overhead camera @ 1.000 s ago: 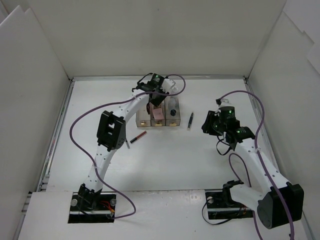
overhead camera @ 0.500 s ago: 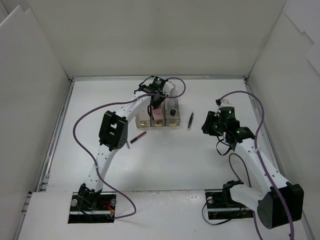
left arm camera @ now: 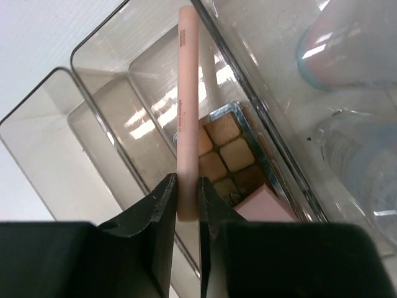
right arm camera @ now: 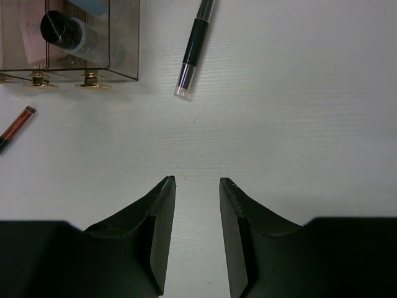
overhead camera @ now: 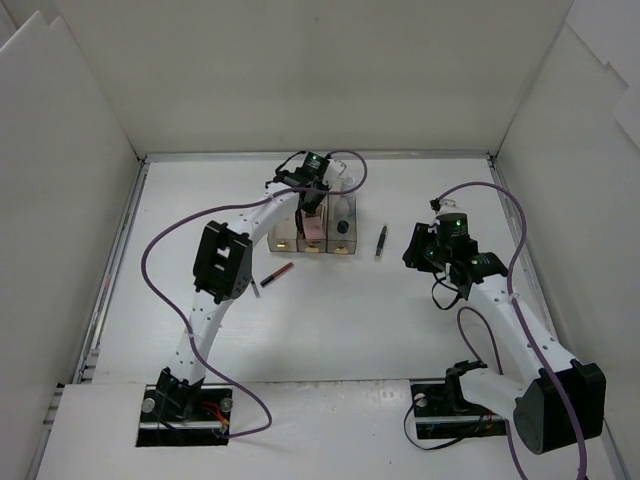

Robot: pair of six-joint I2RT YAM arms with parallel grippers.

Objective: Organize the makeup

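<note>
My left gripper point(left arm camera: 187, 183) is shut on a pink stick point(left arm camera: 187, 112), held over the middle compartment of the clear box point(left arm camera: 80, 49). In that compartment lie a brown eyeshadow palette point(left arm camera: 223, 155) and a pink pad point(left arm camera: 263, 208). A white-blue bottle point(left arm camera: 353, 43) stands in the compartment to the right. From above, the left gripper point(overhead camera: 313, 195) hangs over the box point(overhead camera: 345, 249). My right gripper point(right arm camera: 197, 183) is open and empty above bare table. Ahead of it lie a black pencil point(right arm camera: 197, 43) and a red pencil point(right arm camera: 15, 127). A black-capped vial point(right arm camera: 68, 31) sits in the box.
White walls close in the table on three sides. The black pencil point(overhead camera: 381, 241) lies just right of the box, the red pencil point(overhead camera: 277, 272) to its front left. The right gripper point(overhead camera: 415, 250) hovers right of the black pencil. Purple cables loop off both arms.
The left jaws have closed onto the pink stick over the box, and that wrist has shifted slightly. The right arm has stayed still.
</note>
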